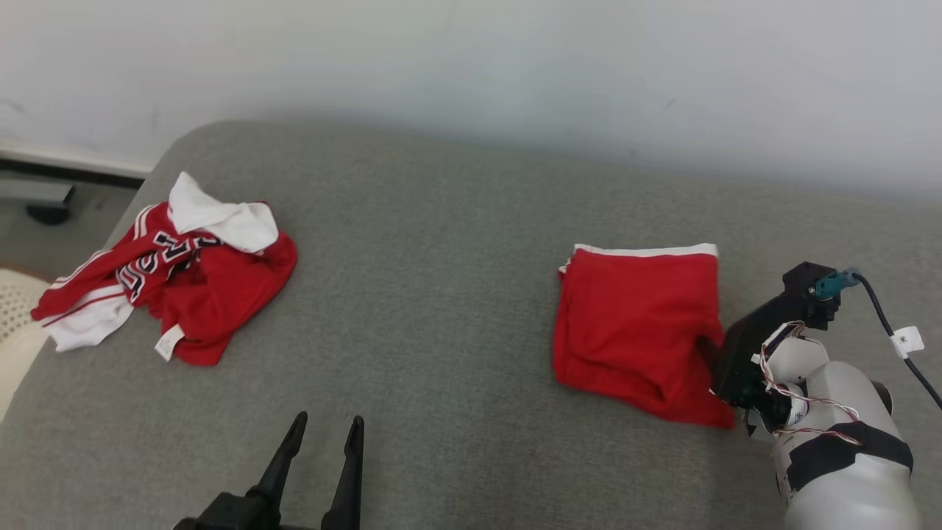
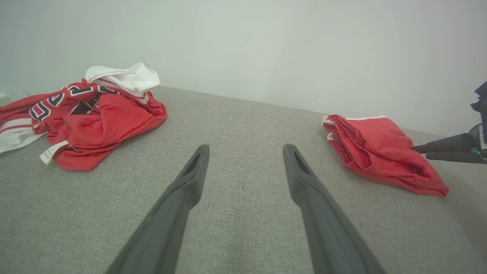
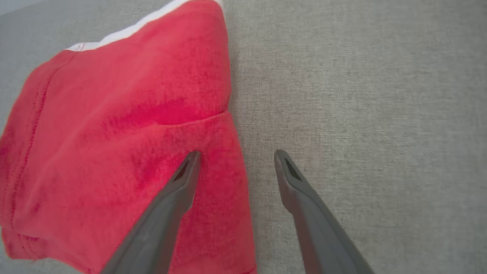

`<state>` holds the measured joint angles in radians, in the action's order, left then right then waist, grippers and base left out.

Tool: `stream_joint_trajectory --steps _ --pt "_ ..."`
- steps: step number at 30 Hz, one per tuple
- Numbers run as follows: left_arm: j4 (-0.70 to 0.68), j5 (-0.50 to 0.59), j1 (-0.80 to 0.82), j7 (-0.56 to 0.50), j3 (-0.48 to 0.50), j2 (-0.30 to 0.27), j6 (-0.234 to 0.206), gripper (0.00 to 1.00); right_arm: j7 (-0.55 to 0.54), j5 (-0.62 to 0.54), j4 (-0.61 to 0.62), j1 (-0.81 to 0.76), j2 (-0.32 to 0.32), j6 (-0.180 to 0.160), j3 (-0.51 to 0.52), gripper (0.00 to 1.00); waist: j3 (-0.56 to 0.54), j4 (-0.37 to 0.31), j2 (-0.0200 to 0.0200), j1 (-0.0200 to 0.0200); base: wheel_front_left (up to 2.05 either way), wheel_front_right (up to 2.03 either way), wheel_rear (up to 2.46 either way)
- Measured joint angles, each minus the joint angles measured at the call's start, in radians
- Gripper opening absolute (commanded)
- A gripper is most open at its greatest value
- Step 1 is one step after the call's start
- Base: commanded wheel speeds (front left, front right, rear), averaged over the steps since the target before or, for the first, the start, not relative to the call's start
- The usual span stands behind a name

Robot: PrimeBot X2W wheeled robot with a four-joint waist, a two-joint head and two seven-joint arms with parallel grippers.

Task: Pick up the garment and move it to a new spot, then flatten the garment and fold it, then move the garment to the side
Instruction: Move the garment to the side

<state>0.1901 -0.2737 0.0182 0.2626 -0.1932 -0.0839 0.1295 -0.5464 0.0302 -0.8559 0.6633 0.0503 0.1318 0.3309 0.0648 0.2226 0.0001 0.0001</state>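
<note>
garment [image 1: 636, 324]: soft matt cloth | cushion [image 1: 441, 294]: coarse matt woven fabric

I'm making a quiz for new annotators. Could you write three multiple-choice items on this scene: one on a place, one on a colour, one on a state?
1. Where on the grey fabric cushion does the folded red cloth garment lie?
A) robot's left
B) robot's right
C) near edge, centre

2. What colour is the trim strip along its far edge?
A) white
B) black
C) blue

3. What is the state of the right claw?
A) shut on the garment
B) open at the garment's edge
C) open, far from the garment

Answers: B, it sits at the right of the head view. A, the band is plainly white. B, one finger is over red cloth and the other over bare cushion.
</note>
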Motion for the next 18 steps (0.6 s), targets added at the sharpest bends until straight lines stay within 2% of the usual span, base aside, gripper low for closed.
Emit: stream_joint_trajectory --steps 8,9,10,11,12,18 --pt "-0.003 0.000 0.010 0.000 -0.007 -0.001 0.001 1.00 0.060 -0.081 -0.149 0.074 0.003 0.000 0.075 1.00 0.063 0.060 -0.0001 -0.0001 0.00 0.00 0.00" --pt "-0.004 0.000 0.011 0.000 -0.005 -0.001 0.001 1.00 0.064 -0.086 -0.166 0.079 0.005 0.000 0.077 0.45 0.070 0.063 -0.0001 -0.0001 0.00 0.00 0.00" --pt "-0.005 0.000 0.012 0.000 -0.002 -0.002 0.001 1.00 0.069 -0.092 -0.179 0.090 0.006 0.000 0.077 0.33 0.077 0.065 -0.0001 -0.0001 0.00 0.00 0.00" --pt "-0.006 0.000 0.014 0.000 0.000 -0.003 0.001 1.00 0.077 -0.102 -0.189 0.098 0.007 0.000 0.078 0.07 0.082 0.065 -0.0001 -0.0001 0.00 0.00 0.00" --pt "-0.007 0.000 0.016 0.000 0.004 -0.005 0.001 1.00 0.086 -0.111 -0.197 0.104 0.007 0.000 0.076 0.00 0.086 0.063 -0.0001 -0.0001 0.00 0.00 0.00" --pt "-0.017 0.000 0.025 0.000 0.017 -0.009 0.001 1.00 0.122 -0.165 -0.211 0.121 -0.005 0.003 0.068 0.00 0.096 0.019 -0.0001 -0.0001 0.00 0.00 0.00"
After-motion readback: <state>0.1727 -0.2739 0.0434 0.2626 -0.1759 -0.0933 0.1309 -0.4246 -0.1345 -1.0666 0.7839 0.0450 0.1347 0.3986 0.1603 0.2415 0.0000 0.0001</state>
